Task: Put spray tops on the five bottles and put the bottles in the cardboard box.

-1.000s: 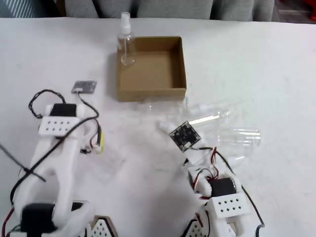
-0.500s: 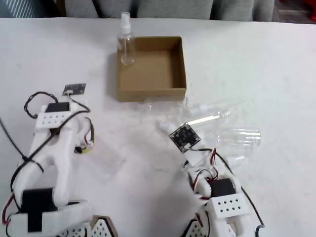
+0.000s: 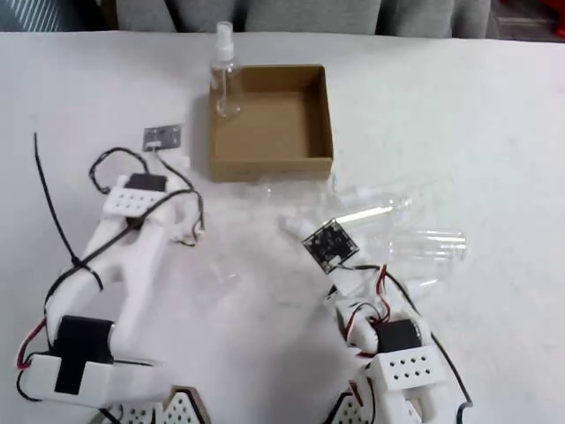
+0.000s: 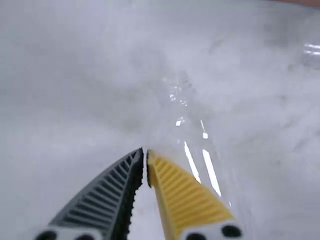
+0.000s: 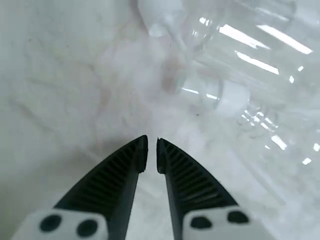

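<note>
One bottle with spray top stands upright, long axis vertical, nozzle up, at the far-left corner of the cardboard box; its base looks to be inside the box, though the clear plastic makes that hard to confirm. The box sits at the far centre of the white table.

Right of centre, nearer than the box, the clear bottles lie on their sides in a loose cluster. Their long axes run roughly left to right, and the nearest one lies much the same way. Which end is the neck cannot be told from above.

In the right wrist view, a white spray top lies beside the cluster of bottles. The right gripper is low over the table just short of them, fingers drawn together and holding nothing.

The left gripper is at the left of the table, tips closed on nothing. A single clear bottle lies on its side just beside the yellow finger, long axis running away from the tips.
</note>
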Available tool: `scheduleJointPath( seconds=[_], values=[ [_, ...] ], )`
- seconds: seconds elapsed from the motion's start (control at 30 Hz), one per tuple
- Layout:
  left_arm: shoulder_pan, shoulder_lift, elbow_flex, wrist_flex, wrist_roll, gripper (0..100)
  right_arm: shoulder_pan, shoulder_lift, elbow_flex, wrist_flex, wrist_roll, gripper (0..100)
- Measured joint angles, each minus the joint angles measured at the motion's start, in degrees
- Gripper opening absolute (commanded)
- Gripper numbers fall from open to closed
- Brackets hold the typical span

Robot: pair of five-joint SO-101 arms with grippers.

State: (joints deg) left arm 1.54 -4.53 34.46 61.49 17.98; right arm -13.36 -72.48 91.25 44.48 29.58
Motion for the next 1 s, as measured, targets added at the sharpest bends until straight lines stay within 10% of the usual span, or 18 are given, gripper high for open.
scheduleJointPath(
  seconds=[0.4,0.6,1.0],
  values=[
    [8.53,-10.90,-1.41,1.67,1.23,3,0.00,0.00,1.41,-0.97,3.78,1.8],
    [9.67,-12.75,1.23,1.67,2.46,18,0.00,0.00,1.41,-0.97,3.78,1.8],
    [-2.64,-20.13,3.43,8.26,9.05,11,0.00,0.00,1.41,-0.97,3.96,1.8]
  ],
)
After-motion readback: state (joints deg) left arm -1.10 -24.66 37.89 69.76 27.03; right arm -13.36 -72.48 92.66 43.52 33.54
